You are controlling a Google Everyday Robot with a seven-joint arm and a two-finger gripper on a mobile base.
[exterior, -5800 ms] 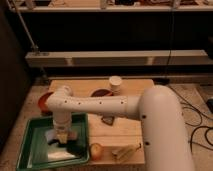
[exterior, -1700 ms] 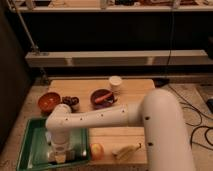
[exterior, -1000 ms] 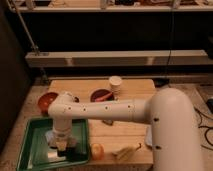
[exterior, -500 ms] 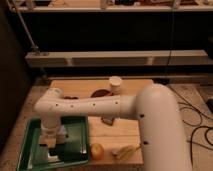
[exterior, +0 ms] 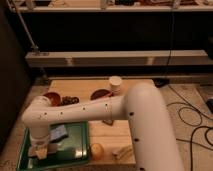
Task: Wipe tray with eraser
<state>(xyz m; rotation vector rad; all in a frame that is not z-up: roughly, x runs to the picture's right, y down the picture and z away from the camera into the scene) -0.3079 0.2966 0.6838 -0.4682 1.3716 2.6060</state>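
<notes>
Where claw [exterior: 39, 151] meets tray [exterior: 80, 151], low

Tally on the wooden surface [exterior: 108, 136]
One shallow green plastic tray [exterior: 76, 143], two reddish-brown round bowls [exterior: 50, 98], one pale paper cup [exterior: 116, 84], one orange round fruit [exterior: 96, 150]; one gripper [exterior: 40, 151] over the tray's 7 o'clock corner.

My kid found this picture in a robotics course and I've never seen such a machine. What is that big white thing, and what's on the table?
The big white shape is a robot arm, seen from one camera looking down at a wooden table. The arm bends down at the left, and its gripper sits low over a green tray, which it is meant to wipe with an eraser. A bluish patch lies in the tray. Behind are reddish-brown bowls, a paper cup, and beside the tray a small round orange fruit.
</notes>
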